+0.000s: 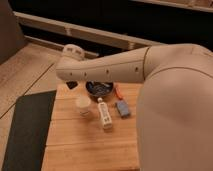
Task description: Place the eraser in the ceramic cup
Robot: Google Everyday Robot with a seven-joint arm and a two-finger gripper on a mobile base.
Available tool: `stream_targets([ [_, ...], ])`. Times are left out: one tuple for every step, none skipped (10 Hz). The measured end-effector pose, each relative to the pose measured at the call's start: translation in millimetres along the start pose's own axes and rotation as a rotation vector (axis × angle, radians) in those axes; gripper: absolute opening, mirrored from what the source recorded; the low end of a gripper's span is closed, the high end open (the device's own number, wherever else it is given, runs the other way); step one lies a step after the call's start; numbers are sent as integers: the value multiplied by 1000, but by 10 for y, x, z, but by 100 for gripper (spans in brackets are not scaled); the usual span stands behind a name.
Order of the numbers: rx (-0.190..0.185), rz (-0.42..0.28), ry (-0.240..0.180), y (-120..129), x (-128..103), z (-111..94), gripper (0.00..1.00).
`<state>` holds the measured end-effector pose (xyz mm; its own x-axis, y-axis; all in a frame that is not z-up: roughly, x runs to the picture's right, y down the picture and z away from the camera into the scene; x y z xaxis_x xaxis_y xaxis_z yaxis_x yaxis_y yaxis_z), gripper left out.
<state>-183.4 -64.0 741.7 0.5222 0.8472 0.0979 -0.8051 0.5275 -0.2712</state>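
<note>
A dark mat [27,130] lies on the floor at the far left, its right edge against the wooden desk [90,147]. Over the desk's back left corner, the white arm [115,67] ends in a rounded wrist. Just beneath that end sits the claw [72,84], mostly hidden by the arm. Its fingers are together, with no block between them; the small near-black piece is part of the claw [73,86], which is held off the desk surface.

Just right of the claw and nearer the front stands the ceramic cup [83,105], upright and cream-white, its mouth open upward. The claw is behind and left of the cup, not inside it. Behind the cup and to its right is the wider dark bowl [99,89], partly under the arm.

A long white bar [104,115] with dark marks lies just right of the cup, running front to back. Further right lies a blue-grey rectangular piece [122,108], with a small orange-red object [119,92] behind it, next to the bowl. The robot's large pale body [175,120] fills the right side.
</note>
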Motion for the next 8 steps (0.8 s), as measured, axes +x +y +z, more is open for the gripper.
stream_targets([
  [-31,52,-42,42,14,-12,0],
  [-59,102,-73,66,62,3,0],
  [-67,120,-81,65,104,16,0],
  [-67,140,-82,30,218,52,0],
  [-62,145,-77,5,304,81,0],
  [-49,147,-64,-37,427,123,0],
  [-38,146,-53,-68,516,151,0],
  [-27,142,-42,-91,595,179,0],
])
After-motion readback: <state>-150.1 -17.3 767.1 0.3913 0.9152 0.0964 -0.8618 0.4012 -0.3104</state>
